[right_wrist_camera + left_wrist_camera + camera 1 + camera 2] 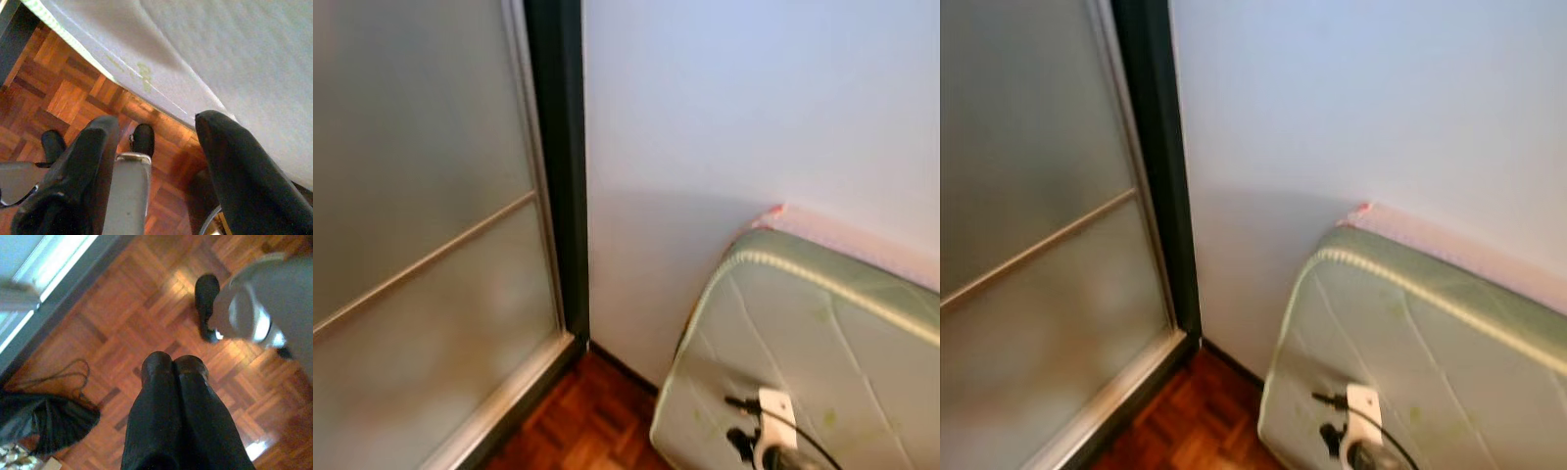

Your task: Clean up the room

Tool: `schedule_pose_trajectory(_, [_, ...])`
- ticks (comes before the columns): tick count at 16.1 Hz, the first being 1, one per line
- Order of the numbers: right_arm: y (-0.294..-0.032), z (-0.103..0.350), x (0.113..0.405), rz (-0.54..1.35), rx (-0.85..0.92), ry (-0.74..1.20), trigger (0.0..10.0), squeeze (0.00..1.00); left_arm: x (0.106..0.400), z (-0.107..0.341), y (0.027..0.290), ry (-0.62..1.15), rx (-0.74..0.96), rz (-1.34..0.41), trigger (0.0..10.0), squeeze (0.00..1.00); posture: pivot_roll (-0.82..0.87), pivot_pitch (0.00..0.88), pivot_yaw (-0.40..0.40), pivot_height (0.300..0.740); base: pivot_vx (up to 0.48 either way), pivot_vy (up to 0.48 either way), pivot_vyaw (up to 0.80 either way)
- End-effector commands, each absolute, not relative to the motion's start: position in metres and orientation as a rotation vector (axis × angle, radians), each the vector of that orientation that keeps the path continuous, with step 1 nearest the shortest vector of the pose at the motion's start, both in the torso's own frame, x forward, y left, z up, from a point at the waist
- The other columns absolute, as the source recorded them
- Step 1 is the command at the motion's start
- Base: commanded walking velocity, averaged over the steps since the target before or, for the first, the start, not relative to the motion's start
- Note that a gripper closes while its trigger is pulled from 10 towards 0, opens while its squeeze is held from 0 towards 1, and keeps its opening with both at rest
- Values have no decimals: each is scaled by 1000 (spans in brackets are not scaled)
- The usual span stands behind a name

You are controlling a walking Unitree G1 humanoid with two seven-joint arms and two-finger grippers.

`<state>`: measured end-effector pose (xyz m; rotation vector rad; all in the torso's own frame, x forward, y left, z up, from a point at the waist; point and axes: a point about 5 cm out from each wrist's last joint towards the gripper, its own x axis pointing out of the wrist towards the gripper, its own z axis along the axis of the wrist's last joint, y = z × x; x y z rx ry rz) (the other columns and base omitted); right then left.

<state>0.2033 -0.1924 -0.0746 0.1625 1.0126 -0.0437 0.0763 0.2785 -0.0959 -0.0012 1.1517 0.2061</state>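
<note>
Parquet floor (pixel 146 318), mattress (pixel 822 352) against wall, left jaws closed empty, right jaws apart.

pale green quilted mattress (pixel 822 352) leaning against white wall (pixel 754 108), frosted sliding door (pixel 421 245) beside it, parquet floor (pixel 578 426) below

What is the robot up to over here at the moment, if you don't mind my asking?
Nothing is being handled right now. The robot faces a corner where a pale green quilted mattress leans on edge against the white wall, beside a frosted glass sliding door. The left gripper hangs shut over the reddish wooden parquet floor, near a black bag lying there. The right gripper is open and empty, close beside the mattress.
</note>
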Motion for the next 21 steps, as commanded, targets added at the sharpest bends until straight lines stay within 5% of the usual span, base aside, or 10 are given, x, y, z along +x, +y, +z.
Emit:
schedule_pose_trajectory(1, [-196,-73,204,-65,173,1003,10000,0,76,-97,278,1163,2,199,10000,0,-35,0,-69,740,-259,0,0])
schedule_pose_trajectory(14, [-196,-74,204,-71,182,1001,10000,0,75,-96,278,1167,13,194,10000,0,-36,0,-68,740,-160,0,0])
schedule_pose_trajectory(21, [-196,-74,204,-63,172,1016,10000,0,76,-96,278,1170,16,186,10000,0,-37,0,-65,740,0,0,-800])
